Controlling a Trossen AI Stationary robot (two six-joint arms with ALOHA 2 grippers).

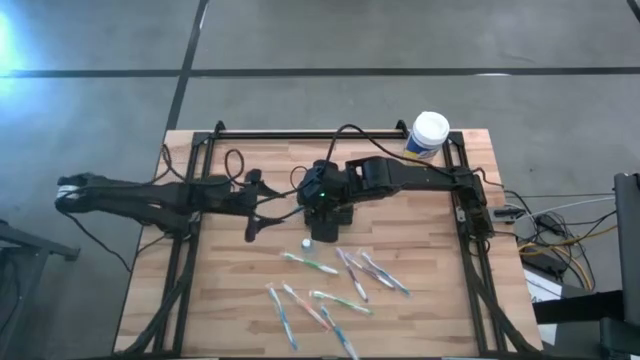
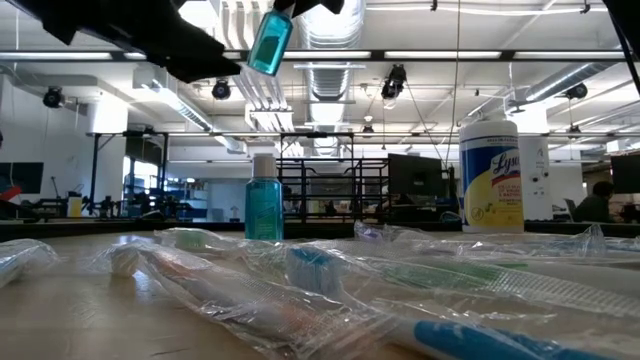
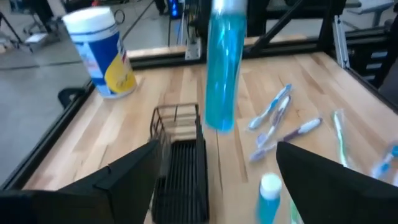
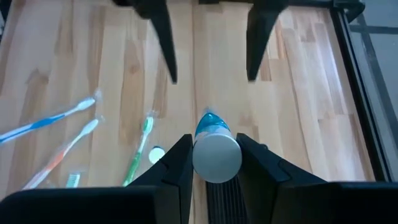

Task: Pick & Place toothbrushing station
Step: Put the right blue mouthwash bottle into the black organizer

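The toothbrushing station, a small black wire-mesh holder, stands on the wooden table below my right gripper. That gripper is shut on a blue bottle with a pale cap, which hangs over the station's left end. My left gripper is open on the table's left side, level with the station, its fingers apart and touching nothing. A second blue bottle stands upright on the table close by. Several wrapped toothbrushes lie flat toward the near edge. My right gripper pinches the blue bottle at its cap end between its two fingers, one on either side of the cap. The fingers slant down from the table's right. The bottle hangs below them, nearly upright, lifted clear of the station and the table.
A white-lidded canister with a yellow label stands at the far right corner. Black frame rails run along the table's left, right and far sides. Bare wood lies at the near left.
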